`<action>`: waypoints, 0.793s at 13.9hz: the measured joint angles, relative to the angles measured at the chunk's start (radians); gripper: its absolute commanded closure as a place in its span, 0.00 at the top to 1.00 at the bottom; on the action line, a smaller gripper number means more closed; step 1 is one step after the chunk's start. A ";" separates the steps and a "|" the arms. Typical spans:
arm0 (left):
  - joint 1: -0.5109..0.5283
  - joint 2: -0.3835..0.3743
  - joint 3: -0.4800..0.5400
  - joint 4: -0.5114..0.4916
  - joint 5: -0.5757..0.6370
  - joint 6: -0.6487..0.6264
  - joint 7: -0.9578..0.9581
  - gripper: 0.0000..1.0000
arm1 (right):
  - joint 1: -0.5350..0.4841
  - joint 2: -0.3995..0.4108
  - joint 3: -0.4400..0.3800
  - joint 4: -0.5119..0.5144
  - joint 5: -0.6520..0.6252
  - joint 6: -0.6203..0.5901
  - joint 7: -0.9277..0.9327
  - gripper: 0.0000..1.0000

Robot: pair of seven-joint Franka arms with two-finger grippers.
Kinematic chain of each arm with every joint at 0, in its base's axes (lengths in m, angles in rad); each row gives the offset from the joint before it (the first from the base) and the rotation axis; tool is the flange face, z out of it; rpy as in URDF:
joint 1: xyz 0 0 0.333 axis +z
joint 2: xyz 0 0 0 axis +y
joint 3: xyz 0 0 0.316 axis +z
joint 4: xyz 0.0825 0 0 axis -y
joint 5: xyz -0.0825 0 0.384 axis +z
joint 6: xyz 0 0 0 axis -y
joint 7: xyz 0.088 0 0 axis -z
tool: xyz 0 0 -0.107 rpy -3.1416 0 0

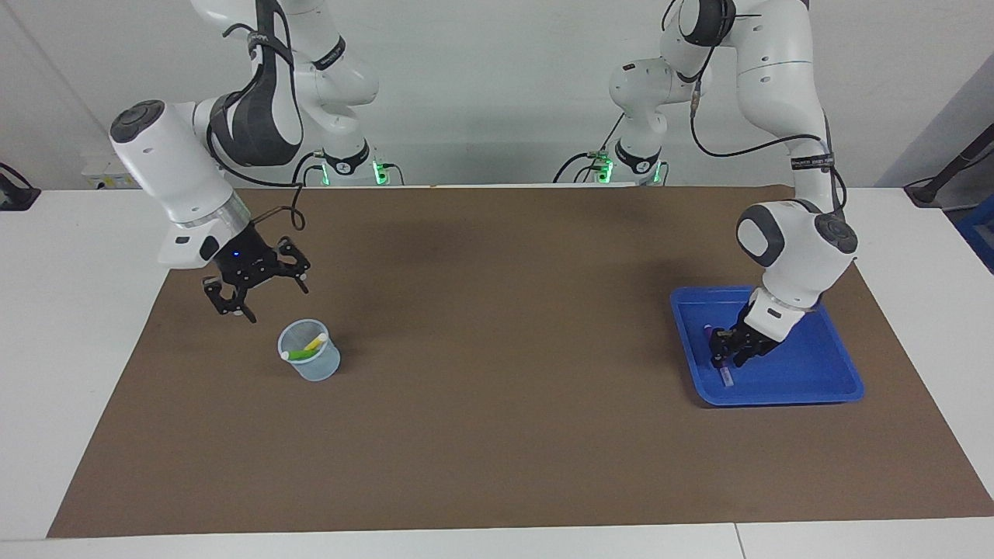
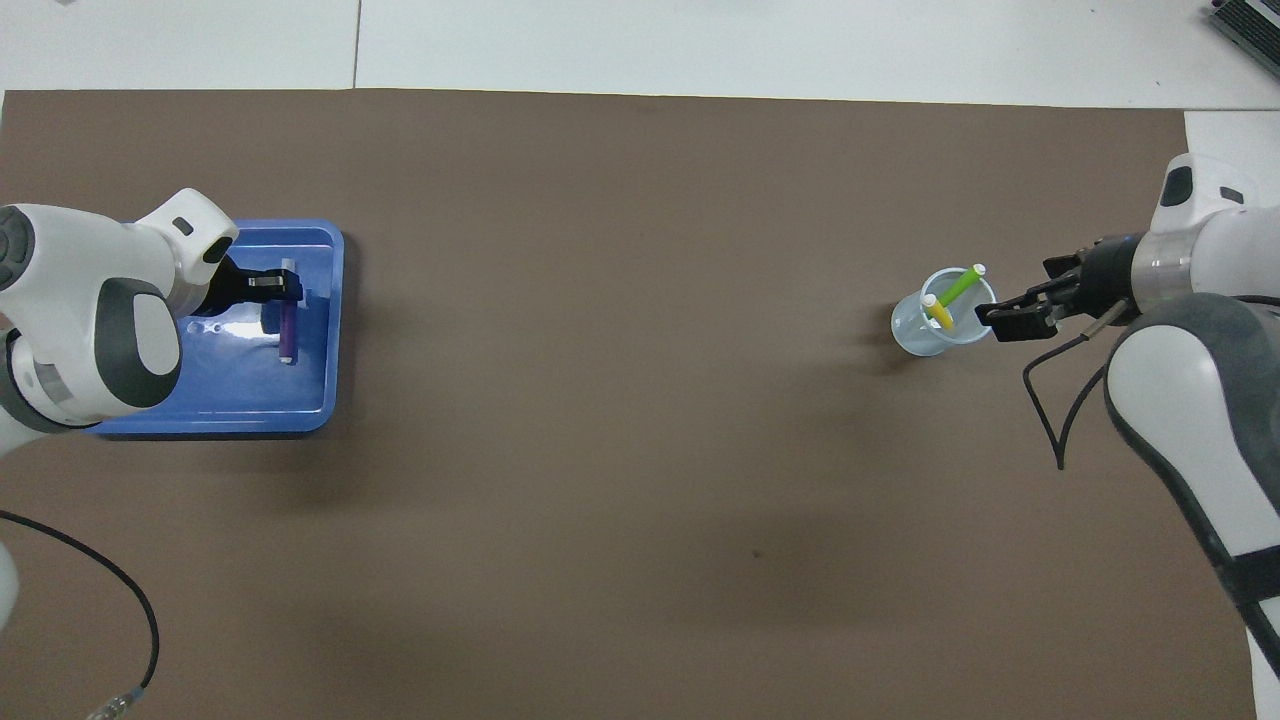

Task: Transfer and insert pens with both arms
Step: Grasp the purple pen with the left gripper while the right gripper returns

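The left gripper (image 1: 734, 353) is down inside the blue tray (image 1: 815, 380) at the left arm's end of the table, its fingers straddling the purple pen (image 2: 287, 335). Whether they have clamped onto the pen or only bracket it cannot be told. The pen lies flat on the tray floor, its long axis running from nearer the robots to farther from them. It sits close to the tray wall that faces the middle of the table. The fingers cross that axis, which suits a pinch across the barrel. The near wall leaves little room sideways, so the pen probably has to come straight up.

The right gripper (image 1: 256, 291) hangs spread wide and empty above the brown mat (image 1: 497, 435), just beside the clear cup (image 1: 311, 365). The cup stands toward the right arm's end of the table. The yellow pen (image 2: 938, 312) and the green pen (image 2: 962, 286) lean inside it, crossing each other.

The left arm is by far the nearer to the last pen and the right arm to the cup. The broad mat between tray and cup is bare, giving free room for a hand-over in mid-table.
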 measured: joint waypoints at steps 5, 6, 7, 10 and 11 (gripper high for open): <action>0.001 0.000 0.002 -0.001 0.000 -0.002 0.000 0.00 | 0.067 -0.034 0.071 0.035 0.058 -0.073 0.327 1.00; 0.004 0.000 0.003 0.006 0.000 -0.024 0.000 0.00 | 0.088 -0.035 0.073 0.035 0.077 -0.073 0.365 1.00; 0.011 -0.001 0.006 0.019 0.000 -0.067 0.000 0.00 | 0.110 -0.035 0.074 0.035 0.092 -0.073 0.404 1.00; 0.046 -0.004 0.009 0.086 -0.001 -0.240 0.000 0.00 | 0.203 -0.035 0.077 0.037 0.103 -0.060 0.588 1.00; 0.056 -0.007 0.009 0.097 -0.001 -0.272 0.000 0.00 | 0.242 -0.035 0.078 0.037 0.103 -0.031 0.673 1.00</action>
